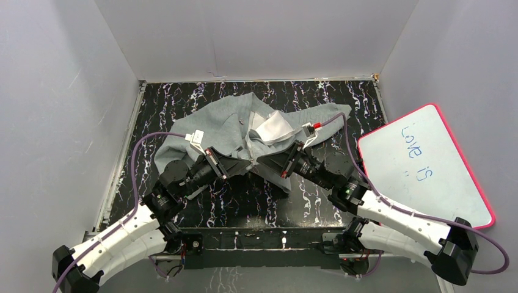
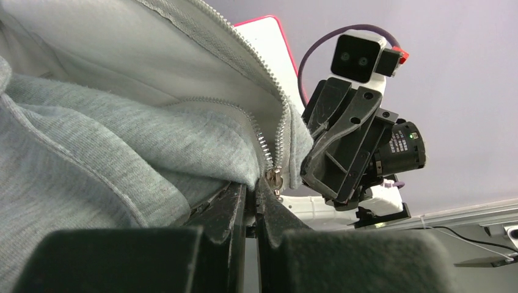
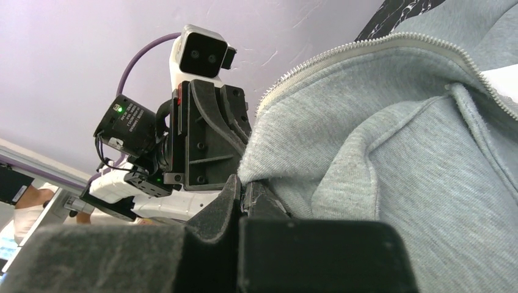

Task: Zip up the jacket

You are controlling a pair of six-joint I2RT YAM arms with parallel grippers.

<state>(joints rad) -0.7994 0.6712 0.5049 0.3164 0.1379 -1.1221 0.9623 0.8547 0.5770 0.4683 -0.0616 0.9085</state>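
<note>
Left wrist view has the left gripper (image 2: 250, 204) closed to a thin slit. Its fingertips pinch the bottom hem of the jacket (image 2: 122, 140) just beneath the zipper slider (image 2: 273, 179), which sits at the foot of the two diverging rows of teeth. Right wrist view has the right gripper (image 3: 244, 198) likewise pressed together on a grey hem edge. From above, both grippers meet close together at the jacket's near edge. The jacket lies bunched on the black marbled table (image 1: 244, 204) with its white lining (image 1: 276, 127) exposed. A pink-rimmed whiteboard (image 1: 421, 165) sits at the right, apart from the jacket.
</note>
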